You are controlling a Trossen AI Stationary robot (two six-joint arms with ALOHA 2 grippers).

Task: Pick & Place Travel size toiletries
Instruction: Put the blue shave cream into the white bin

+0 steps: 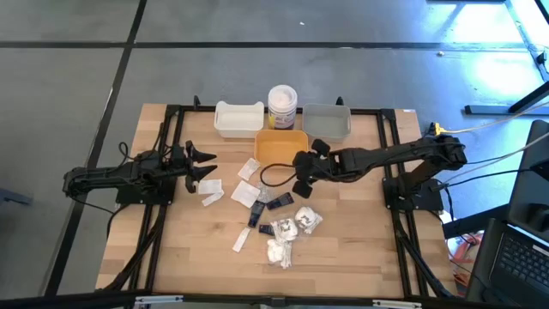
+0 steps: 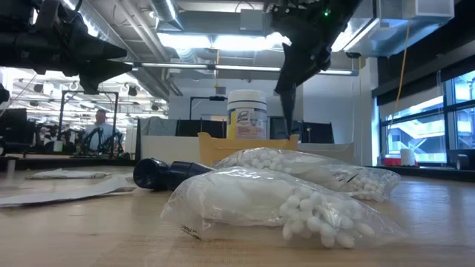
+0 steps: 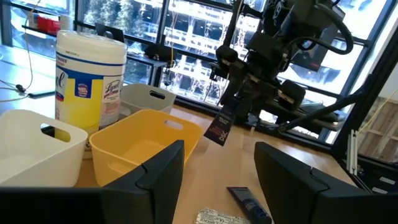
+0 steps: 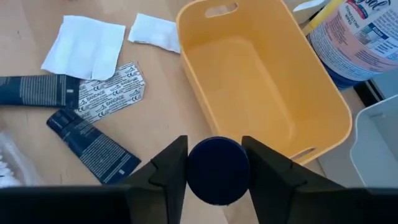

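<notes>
In the right wrist view, only the round dark cap of the black tube [image 4: 218, 170] shows between the right gripper [image 4: 214, 168] fingers; its body is hidden behind the cap. Beyond that claw, the jar [image 4: 360, 37] and the grey tray [image 4: 379, 140] are cut off by the picture's edge. In the low view, the clear-wrapped bags [image 2: 282, 200] hide most of the yellow tray [image 2: 223, 146] under the claw.
</notes>
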